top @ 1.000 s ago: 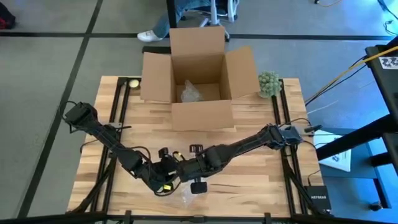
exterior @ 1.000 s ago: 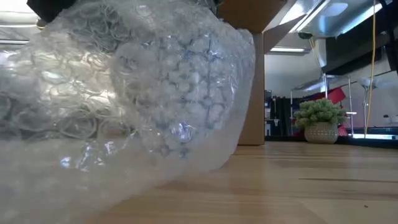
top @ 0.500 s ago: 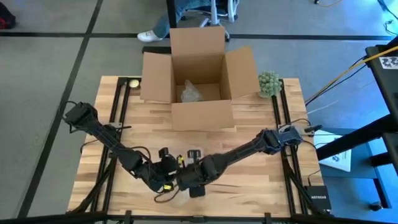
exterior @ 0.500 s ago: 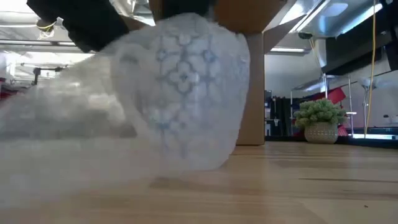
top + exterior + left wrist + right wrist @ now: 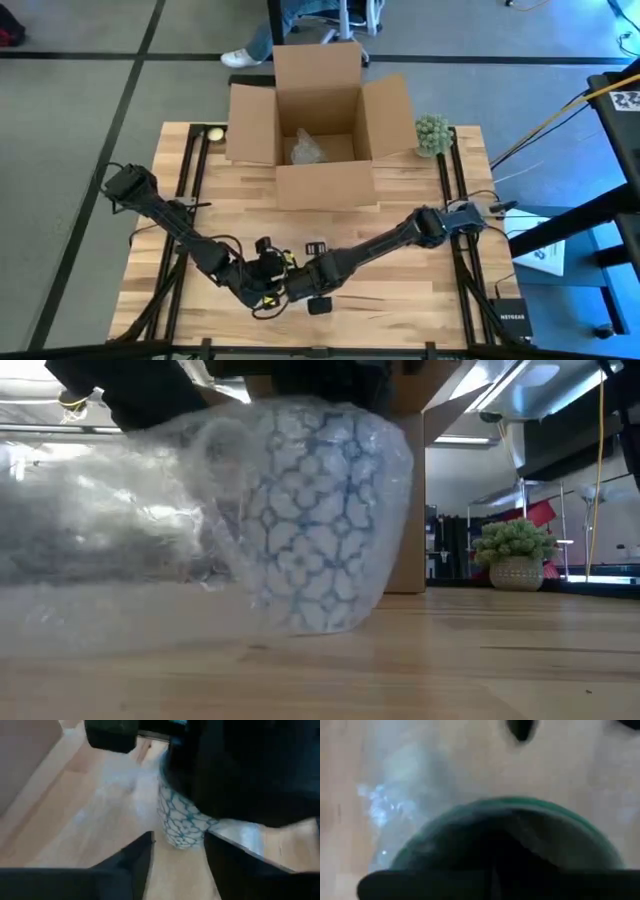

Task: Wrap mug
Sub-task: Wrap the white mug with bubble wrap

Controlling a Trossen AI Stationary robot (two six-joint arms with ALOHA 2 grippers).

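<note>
Closest to us in the low view stands the white ceramic mug with a blue lattice pattern (image 5: 315, 530), upright on the pale wooden slat table (image 5: 480, 660) and covered by the clear bubble wrap sheet (image 5: 110, 530), which drapes over it and stands up off the boards to one side. From above we place the mug near the table's front edge, about midway across, under the two dark wrists.

The right gripper (image 5: 305, 290) sits directly over the mug; its wrist view looks down into the dark interior inside a teal-tinted rim (image 5: 510, 802), with wrap glinting beside it. We think its fingers are at the rim, but we cannot tell whether they are parted or pinched.

The left gripper (image 5: 177, 855) is just beside the mug on the left arm's side. Its two dark fingers (image 5: 137, 852) stand apart with bare table between them and the patterned mug base just ahead, so we read it as spread and holding nothing.

Farther back, at mid-table, an open brown cardboard box (image 5: 318, 125) has its flaps out and a crumpled clear bundle (image 5: 306, 148) inside. Just beside its right flap is a small green pom-pom plant in a pot (image 5: 432, 133), and a small pale ball (image 5: 214, 134) lies at the back left corner. Beyond the table, a person's legs and a white shoe (image 5: 240, 57) show beside a chair base.
</note>
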